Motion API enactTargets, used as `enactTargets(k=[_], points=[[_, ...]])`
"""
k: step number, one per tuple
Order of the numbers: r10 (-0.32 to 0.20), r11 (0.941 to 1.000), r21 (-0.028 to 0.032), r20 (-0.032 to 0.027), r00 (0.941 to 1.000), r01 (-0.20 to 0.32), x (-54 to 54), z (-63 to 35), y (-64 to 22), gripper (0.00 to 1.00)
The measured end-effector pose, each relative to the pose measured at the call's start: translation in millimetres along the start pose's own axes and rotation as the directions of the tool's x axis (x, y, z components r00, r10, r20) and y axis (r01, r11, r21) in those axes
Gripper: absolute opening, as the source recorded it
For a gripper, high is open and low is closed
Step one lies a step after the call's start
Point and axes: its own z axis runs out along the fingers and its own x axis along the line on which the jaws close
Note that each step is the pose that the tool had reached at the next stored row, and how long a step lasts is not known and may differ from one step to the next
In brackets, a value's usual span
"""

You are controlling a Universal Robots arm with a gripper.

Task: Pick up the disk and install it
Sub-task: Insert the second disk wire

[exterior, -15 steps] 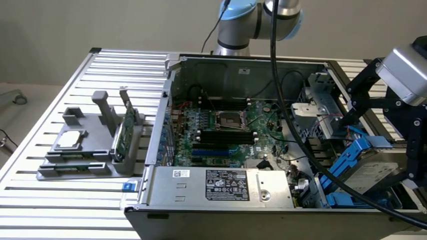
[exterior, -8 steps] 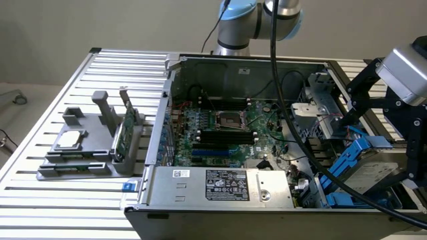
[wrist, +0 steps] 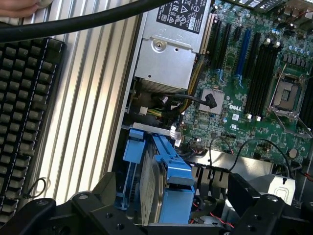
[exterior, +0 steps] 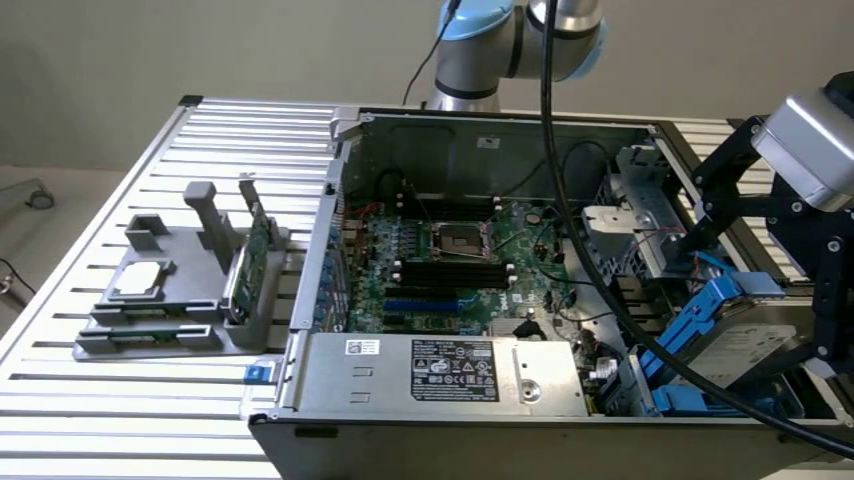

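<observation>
The disk (exterior: 750, 345) is a silver-grey hard drive in bright blue carrier rails (exterior: 694, 335). It sits tilted in the corner of the open computer case (exterior: 400, 385) at the exterior view's right, beside the metal drive cage (exterior: 641, 215). My gripper (exterior: 747, 300) is open around the disk, with a black finger on either side. In the wrist view the disk (wrist: 152, 188) shows edge-on between its blue rails (wrist: 171, 166), with my gripper (wrist: 166, 208) around it and the case floor and cables just below.
The case holds a green motherboard (exterior: 454, 260) and a silver power supply (exterior: 441, 370). A thick black cable (exterior: 554, 200) runs down across the case. A grey fixture (exterior: 174, 300) with a green card and a small silver chip stands at the exterior view's left. A black keyboard (wrist: 22, 122) lies on the slatted table.
</observation>
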Motion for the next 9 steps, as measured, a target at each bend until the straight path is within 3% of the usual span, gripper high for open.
enactTargets(k=[9], points=[[0.0, 1.0, 0.0, 0.0, 1.0, 0.0, 0.0, 0.0, 0.0, 0.99]])
